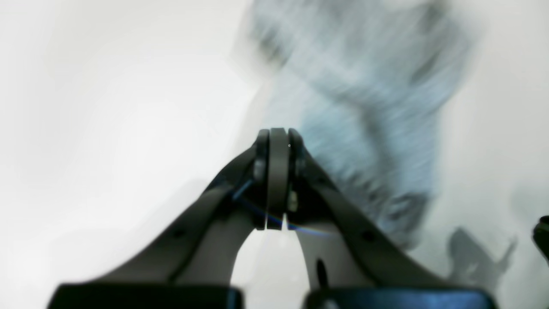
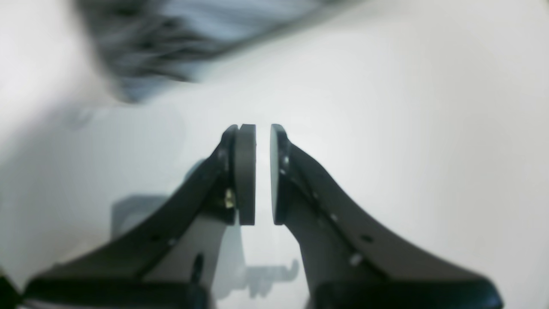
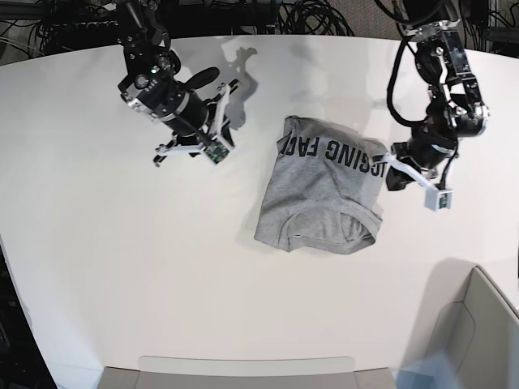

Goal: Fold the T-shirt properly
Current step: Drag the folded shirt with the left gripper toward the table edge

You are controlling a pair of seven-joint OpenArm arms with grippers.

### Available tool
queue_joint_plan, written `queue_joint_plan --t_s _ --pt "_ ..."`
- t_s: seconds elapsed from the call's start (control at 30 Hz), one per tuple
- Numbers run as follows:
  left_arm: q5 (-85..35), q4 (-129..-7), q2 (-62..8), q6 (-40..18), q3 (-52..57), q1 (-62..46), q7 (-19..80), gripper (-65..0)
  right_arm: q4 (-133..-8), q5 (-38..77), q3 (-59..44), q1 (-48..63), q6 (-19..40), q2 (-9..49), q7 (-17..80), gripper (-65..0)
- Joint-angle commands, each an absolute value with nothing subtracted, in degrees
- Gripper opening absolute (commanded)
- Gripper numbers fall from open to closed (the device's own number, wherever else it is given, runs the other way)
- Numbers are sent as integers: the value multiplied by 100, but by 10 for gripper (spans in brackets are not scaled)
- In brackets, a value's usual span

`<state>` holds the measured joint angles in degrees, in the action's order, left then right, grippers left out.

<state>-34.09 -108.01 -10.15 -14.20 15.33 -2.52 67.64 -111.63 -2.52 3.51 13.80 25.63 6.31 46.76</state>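
Note:
The heather-grey T-shirt (image 3: 320,190) lies partly folded in the middle of the white table (image 3: 122,267), with a band of black lettering across its far part and the collar toward the near edge. It shows blurred in the left wrist view (image 1: 364,98) and in the right wrist view (image 2: 180,38). My left gripper (image 3: 392,175) is just off the shirt's right edge; its pads (image 1: 278,163) are pressed together with nothing visible between them. My right gripper (image 3: 229,104) is over bare table left of the shirt, with its pads (image 2: 245,171) a narrow gap apart and empty.
A grey bin (image 3: 478,324) stands at the near right corner and a grey tray edge (image 3: 243,369) runs along the near side. Cables (image 3: 268,16) lie behind the table's far edge.

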Motion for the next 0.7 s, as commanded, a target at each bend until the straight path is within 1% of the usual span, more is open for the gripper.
queue_joint_plan --t_s 0.0,0.07,0.13,0.27,0.37,0.5,0.6,0.67 --pt "-3468 -10818 -884 -1437 1508 -189 6589 -650 -11310 -198 154 1437 2545 646 4576 -593" --pt "-3468 -10589 -655 -1446 1420 -40 6475 -650 -11380 -198 -215 1596 2563 655 4576 -593" --pt "-3468 -10369 -637 -1446 1182 84 6387 -650 -11442 -198 -444 1736 2571 664 4576 -593" --pt "-3459 -9851 -637 -1429 699 321 6325 -650 -11451 -198 -699 1965 2571 681 4576 -593" --pt "-3433 -9112 -637 -1420 567 497 6035 -650 -11451 -198 -752 2079 2571 673 4558 -593" --pt "-2897 -7952 -637 -1420 567 690 5490 -650 -11451 -198 -778 2141 2571 664 4558 -593" --pt "-2466 -7565 -646 -1420 637 716 5270 -650 -11451 -198 -778 2158 2571 664 4558 -593" --pt "-2220 -7538 -760 -1420 752 708 5174 -650 -11451 -198 -778 2167 2571 673 4558 -593"
